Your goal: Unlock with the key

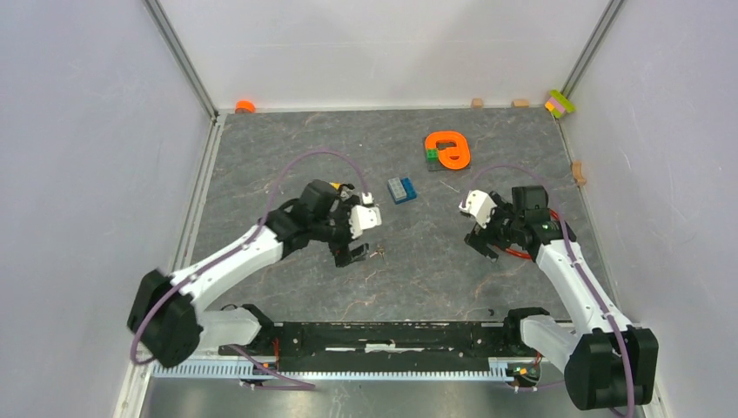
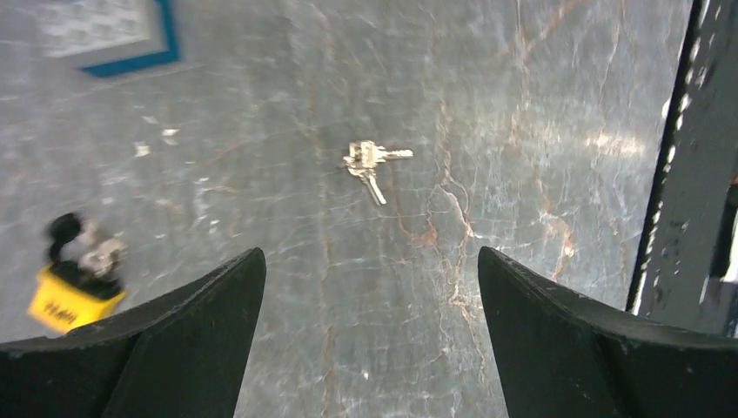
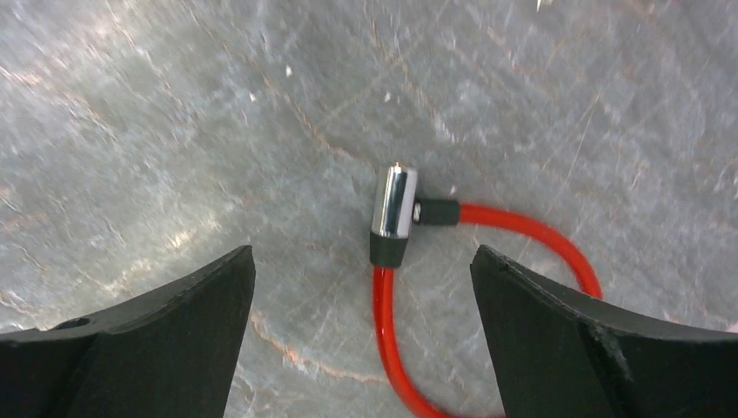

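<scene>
The wide-open left pincer (image 2: pixel 370 261) should lower over the tiny silver-grey metal key bunch (image 2: pixel 370 163) just beyond its fingertips, centring it before closing.

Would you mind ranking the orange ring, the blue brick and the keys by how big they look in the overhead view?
1. orange ring, clearly the largest
2. blue brick
3. keys, hardly more than a speck
All three lie flat at much the same depth, so the order is sure.

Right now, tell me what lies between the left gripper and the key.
Nothing: in the left wrist view, only bare table separates the open left gripper from the key. The yellow padlock lies aside.
</scene>
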`<state>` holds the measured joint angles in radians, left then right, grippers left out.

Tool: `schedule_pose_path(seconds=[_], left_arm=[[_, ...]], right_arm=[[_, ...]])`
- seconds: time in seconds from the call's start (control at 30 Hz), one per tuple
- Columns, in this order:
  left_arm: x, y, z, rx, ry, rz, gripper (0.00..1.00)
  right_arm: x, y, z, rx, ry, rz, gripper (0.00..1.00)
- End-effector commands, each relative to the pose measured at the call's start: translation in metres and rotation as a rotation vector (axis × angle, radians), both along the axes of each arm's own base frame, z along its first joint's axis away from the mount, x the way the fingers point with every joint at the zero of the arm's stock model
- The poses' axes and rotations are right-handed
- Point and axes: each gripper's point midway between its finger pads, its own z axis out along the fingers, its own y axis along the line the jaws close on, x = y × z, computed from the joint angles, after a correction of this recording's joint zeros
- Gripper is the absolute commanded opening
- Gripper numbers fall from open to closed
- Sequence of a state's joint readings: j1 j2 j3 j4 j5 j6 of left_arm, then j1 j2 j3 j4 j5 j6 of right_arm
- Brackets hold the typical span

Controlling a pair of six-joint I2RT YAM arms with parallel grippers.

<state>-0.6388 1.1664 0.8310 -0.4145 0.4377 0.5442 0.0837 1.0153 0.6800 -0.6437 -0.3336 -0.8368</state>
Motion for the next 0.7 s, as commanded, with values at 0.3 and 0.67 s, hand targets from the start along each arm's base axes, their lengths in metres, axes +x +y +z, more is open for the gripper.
schedule_pose_path(seconds=[0.3, 0.67], left_arm=[[0.056, -0.033, -0.048, 0.181, -0.056, -0.127, 0.97], [0.165, 0.055, -0.042, 0.302, -0.133, 0.178, 0.88]], right_arm=[[0.020, 0.034, 0.011, 0.210, -0.145, 0.037, 0.98], [0.012, 0.035, 0.009, 0.215, -0.144, 0.045, 0.98]])
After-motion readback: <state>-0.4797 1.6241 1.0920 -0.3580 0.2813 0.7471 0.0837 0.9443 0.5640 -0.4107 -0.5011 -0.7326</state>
